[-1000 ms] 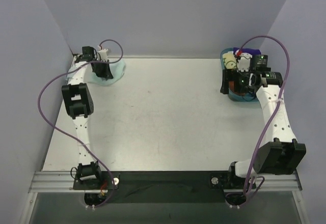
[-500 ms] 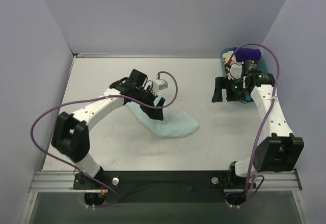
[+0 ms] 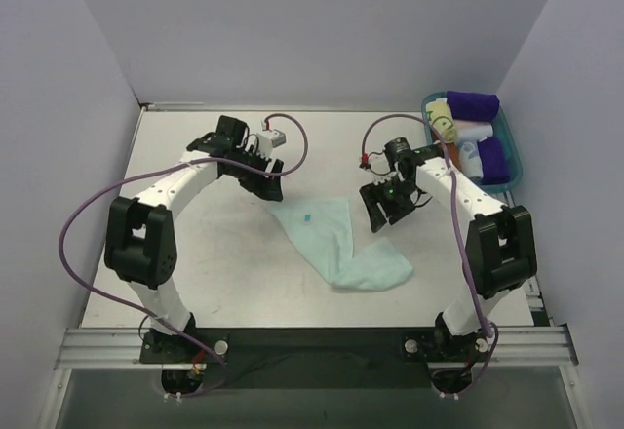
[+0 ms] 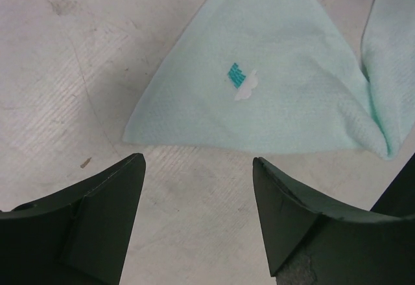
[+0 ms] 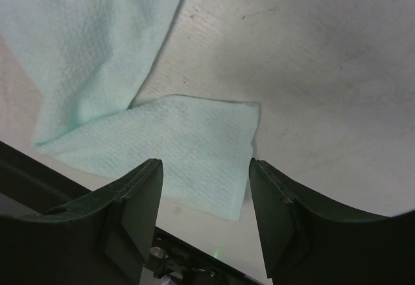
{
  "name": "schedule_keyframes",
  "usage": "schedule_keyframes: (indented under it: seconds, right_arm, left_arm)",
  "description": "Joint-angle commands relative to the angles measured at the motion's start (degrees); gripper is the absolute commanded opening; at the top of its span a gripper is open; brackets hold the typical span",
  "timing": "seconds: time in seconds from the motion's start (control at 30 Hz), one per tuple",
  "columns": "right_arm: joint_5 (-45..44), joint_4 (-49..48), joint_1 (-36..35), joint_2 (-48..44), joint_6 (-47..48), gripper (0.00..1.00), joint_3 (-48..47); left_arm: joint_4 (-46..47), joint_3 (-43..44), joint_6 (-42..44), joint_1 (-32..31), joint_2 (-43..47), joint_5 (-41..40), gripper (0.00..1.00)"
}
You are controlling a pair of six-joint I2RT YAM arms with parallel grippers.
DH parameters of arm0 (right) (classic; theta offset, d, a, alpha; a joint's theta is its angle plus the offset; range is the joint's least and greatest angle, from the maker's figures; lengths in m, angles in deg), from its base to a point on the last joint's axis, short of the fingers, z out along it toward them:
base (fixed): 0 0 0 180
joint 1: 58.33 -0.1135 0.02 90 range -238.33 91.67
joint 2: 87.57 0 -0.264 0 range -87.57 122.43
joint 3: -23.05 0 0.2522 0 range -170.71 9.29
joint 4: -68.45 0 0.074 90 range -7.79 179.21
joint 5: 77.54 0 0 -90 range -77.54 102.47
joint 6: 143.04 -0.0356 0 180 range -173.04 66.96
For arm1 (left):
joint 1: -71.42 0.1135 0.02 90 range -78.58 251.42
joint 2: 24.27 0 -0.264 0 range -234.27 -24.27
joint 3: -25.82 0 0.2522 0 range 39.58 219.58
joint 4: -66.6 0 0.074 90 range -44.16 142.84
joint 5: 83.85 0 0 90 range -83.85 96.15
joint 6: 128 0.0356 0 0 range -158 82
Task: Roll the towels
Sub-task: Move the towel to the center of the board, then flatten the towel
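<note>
The mint-aqua towel (image 3: 336, 244) lies crumpled flat on the table's middle, one end folded over itself (image 5: 188, 142). A corner of it with a small teal tag (image 4: 237, 74) shows in the left wrist view. My left gripper (image 3: 271, 187) (image 4: 198, 162) stands open just behind that corner, with only bare table between its fingers. My right gripper (image 3: 375, 216) (image 5: 205, 163) hangs open over the towel's folded right end and holds nothing. The pale yellow towel with green marks (image 3: 442, 115) sits in the basket at the back right.
A blue basket (image 3: 512, 171) at the back right holds purple (image 3: 473, 105), white and orange rolls. Grey walls close in the table on the left, back and right. The arms' bases and a metal rail run along the near edge.
My left arm carried the mint towel from the back-left corner to the middle and let it go. My right arm swung from the basket over to the towel, its jaws narrowing.
</note>
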Motion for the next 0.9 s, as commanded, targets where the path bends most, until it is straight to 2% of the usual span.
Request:
schedule_keyframes:
  seconds: [0.0,0.23,0.4,0.57,0.7,0.83,0.87]
  right_arm:
    - [-6.3,1.3,-0.5,1.2,1.7,0.56,2.0]
    - [-10.6,-2.6,-1.3,5.1,2.6,0.54,6.1]
    - [-12.7,-5.4,-2.6,7.8,3.0,0.54,7.3]
    - [-13.5,-6.4,-4.1,9.2,3.2,0.52,9.5]
    - [-13.9,-6.5,-4.5,9.3,3.6,0.39,11.0]
    - [-13.4,-6.6,-4.4,8.7,3.9,0.15,12.3]
    - [-13.3,-6.6,-4.3,8.6,3.9,0.00,12.4]
  left_arm:
    - [0.4,0.3,0.1,-0.1,-3.6,-2.1,0.78]
    - [3.7,0.7,-0.5,-1.4,-7.6,-8.1,0.85]
    - [3.7,-0.1,0.2,-1.5,-10.2,-12.4,0.84]
    - [4.7,-1.3,1.0,-1.5,-11.3,-13.9,0.79]
    - [5.0,-0.6,1.5,-2.1,-12.4,-13.8,0.74]
    - [5.6,-0.1,1.6,-3.5,-14.3,-14.3,0.73]
    - [5.8,0.0,1.5,-3.7,-15.1,-14.7,0.72]
